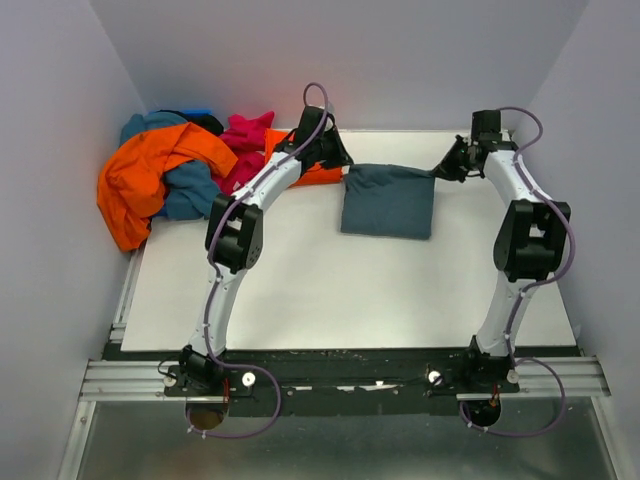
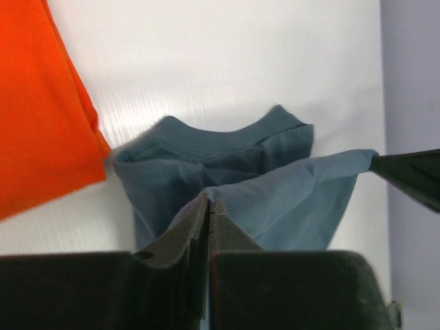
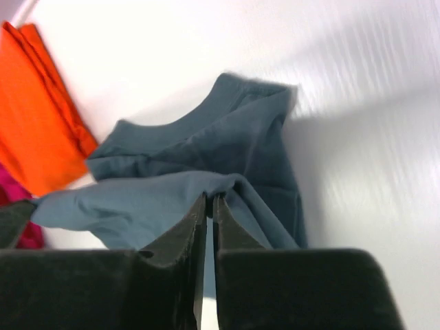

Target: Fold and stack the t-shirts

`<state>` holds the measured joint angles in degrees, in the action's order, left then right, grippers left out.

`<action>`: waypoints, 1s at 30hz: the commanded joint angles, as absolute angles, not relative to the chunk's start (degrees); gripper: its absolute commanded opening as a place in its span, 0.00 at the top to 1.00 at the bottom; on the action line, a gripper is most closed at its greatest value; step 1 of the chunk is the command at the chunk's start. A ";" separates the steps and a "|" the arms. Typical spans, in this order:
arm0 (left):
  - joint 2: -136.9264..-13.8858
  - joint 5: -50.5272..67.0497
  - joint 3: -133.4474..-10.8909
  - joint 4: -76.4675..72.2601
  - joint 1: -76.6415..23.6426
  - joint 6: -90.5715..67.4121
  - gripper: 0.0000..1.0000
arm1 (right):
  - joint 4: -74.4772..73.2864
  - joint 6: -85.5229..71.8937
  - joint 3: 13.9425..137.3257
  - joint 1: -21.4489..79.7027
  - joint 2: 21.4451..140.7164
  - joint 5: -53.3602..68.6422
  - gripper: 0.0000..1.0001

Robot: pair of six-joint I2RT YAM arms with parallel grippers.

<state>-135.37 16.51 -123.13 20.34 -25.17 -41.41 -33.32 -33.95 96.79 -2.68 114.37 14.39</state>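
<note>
Cloth of the slate blue-grey t-shirt (image 1: 388, 200) is lying soft and creased in a folded rectangle at the far middle of the white bench (image 1: 330, 290). Its upper layer is stretching taut between the left fingers (image 2: 199, 218) and the right fingers (image 3: 198, 218). Both pairs are pinching that layer, nearly closed, with the arms reaching forward. A flat orange-red t-shirt (image 2: 34, 103) is lying just beside it.

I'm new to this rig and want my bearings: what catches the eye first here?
A slate blue-grey t-shirt lies folded at the far middle of the table, its far edge stretched between the left end effector and the right end effector, both pinched shut on it. A bright heap of unfolded t-shirts, orange on top, sprawls in the far left corner.
</note>
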 commanded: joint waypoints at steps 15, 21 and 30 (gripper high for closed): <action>-127.27 17.84 -106.89 8.09 -23.38 -37.88 0.21 | -18.72 -27.69 83.67 -3.08 109.33 10.99 0.44; -127.00 13.46 -103.45 8.00 -23.91 -37.27 0.19 | -19.77 -28.21 85.34 -3.16 112.67 11.78 0.41; -124.03 -3.42 -99.51 11.60 -23.56 -35.75 0.24 | -17.50 -30.06 82.80 -3.08 112.94 13.01 0.43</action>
<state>-128.44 8.16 -103.24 10.00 -24.01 -35.70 -20.32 -29.12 84.73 -2.74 112.92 12.97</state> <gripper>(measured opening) 0.764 0.577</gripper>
